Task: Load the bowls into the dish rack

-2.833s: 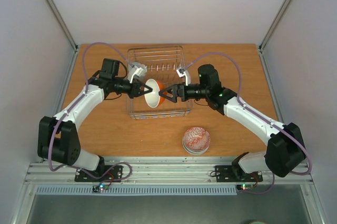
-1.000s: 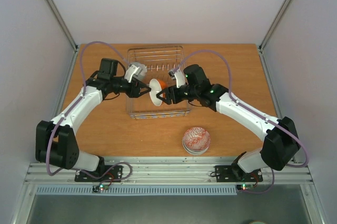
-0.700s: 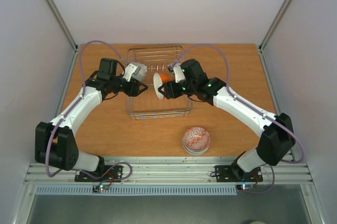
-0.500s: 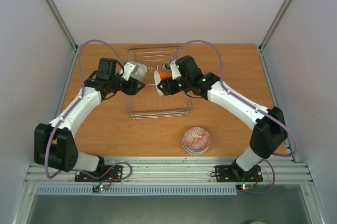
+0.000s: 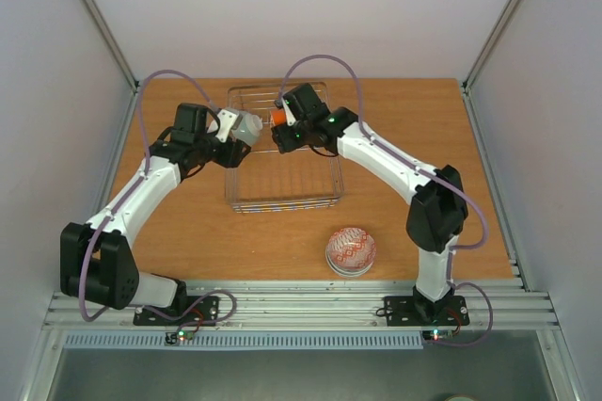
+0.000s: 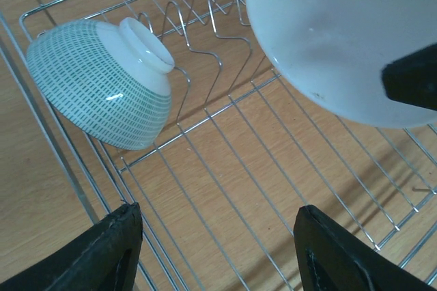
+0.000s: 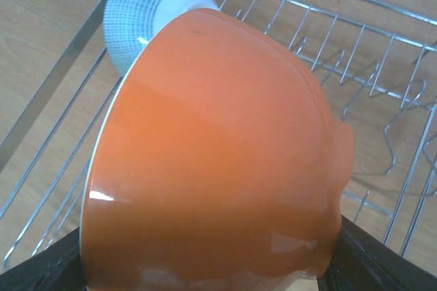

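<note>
The wire dish rack [image 5: 282, 205] sits mid-table. A pale blue-green bowl [image 5: 248, 125] lies on its side in the rack's far left corner [image 6: 102, 86] [image 7: 147, 4]. My right gripper [image 5: 279, 130] is shut on the orange bowl [image 5: 278, 118], holding it on edge over the rack's far left part, just beside the pale bowl. The orange bowl fills the right wrist view [image 7: 218, 147] between the gripper's [image 7: 212, 264] two fingers. Its white inside [image 6: 341, 31] faces my left gripper [image 6: 218, 250]. My left gripper [image 5: 235, 156] stands open and empty over the rack's left side.
A stack of bowls with a red-and-white patterned one on top [image 5: 350, 250] stands on the table in front of the rack, to the right. Upright divider wires [image 7: 369, 79] line the rack's far side.
The left gripper has let go of the orange bowl, opened and drawn back left. The right arm has carried the bowl toward the rack's far left corner.
</note>
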Robot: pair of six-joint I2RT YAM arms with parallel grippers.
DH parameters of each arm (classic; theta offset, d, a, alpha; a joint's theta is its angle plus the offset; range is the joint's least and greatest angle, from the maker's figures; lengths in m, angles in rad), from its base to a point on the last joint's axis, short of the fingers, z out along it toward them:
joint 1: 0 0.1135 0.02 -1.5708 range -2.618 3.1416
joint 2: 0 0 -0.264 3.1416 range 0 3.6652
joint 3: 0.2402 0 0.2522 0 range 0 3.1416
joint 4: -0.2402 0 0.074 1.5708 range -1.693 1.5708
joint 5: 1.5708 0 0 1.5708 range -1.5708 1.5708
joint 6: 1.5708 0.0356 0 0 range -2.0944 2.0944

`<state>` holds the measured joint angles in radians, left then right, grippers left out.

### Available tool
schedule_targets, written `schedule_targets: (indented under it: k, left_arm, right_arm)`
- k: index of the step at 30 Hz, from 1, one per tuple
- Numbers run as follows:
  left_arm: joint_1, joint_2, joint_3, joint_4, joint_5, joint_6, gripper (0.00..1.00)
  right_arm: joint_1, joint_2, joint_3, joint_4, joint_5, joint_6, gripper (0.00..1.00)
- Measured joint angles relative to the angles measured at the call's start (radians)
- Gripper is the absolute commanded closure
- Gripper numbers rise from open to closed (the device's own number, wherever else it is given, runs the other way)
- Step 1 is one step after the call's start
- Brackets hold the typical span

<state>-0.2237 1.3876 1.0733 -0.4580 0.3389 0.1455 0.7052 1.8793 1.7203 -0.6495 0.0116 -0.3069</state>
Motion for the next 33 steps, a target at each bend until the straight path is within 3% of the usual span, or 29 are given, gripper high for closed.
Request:
schedule_targets:
  k: [12,33]
  left_arm:
    - [0.000,-0.001,0.000,0.008,-0.033,-0.003,0.38]
    - [0.002,-0.001,0.000,0.014,-0.029,-0.003,0.38]
  right_arm:
    - [0.008,0.252,0.278,-0.069,0.133,-0.043,0.99]
    - [0.049,0.489,0.568,-0.118,0.321,-0.099,0.99]
